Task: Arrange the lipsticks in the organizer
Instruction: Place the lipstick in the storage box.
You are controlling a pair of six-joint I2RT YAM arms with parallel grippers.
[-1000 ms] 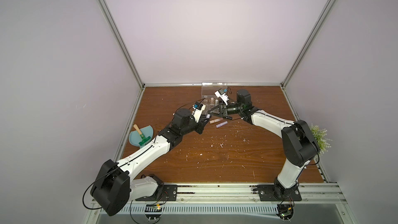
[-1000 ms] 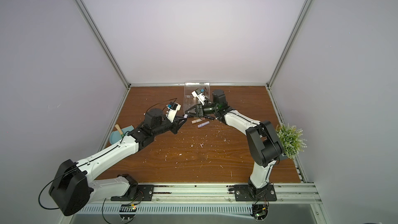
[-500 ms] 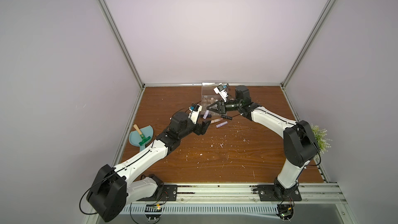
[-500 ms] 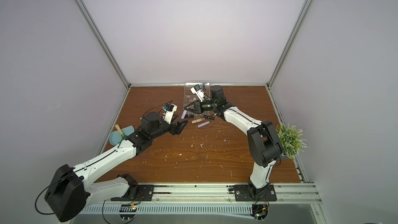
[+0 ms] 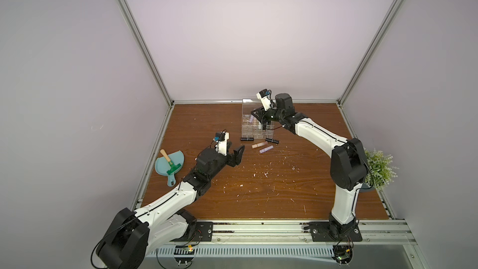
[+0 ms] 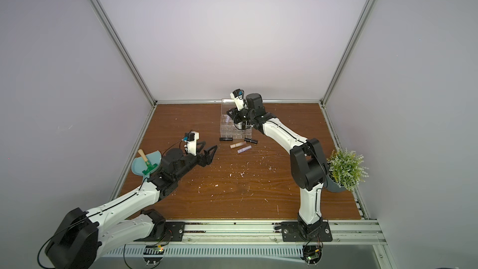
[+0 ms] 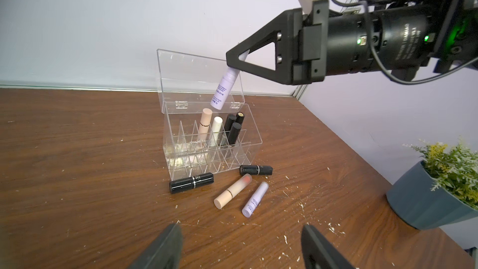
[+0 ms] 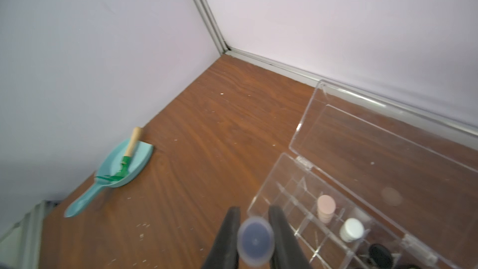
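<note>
left arm (image 5: 165, 203), right arm (image 5: 318, 135): white screw-dotted shells, black joint housings, thin black cables; green lights on right wrist motor (image 7: 388, 37).

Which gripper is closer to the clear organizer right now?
Right. The right gripper hangs over the organizer, gripping a lilac lipstick; the left gripper stands open, well short of it.

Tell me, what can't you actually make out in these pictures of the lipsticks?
Lilac plastic tube in the right gripper: right wrist view shows only its blurred cap end.
Clear acrylic grid organizer: in both top views the right gripper covers several cells.
Glossy black tubes inside: cut off by the right wrist view's edge.
</note>
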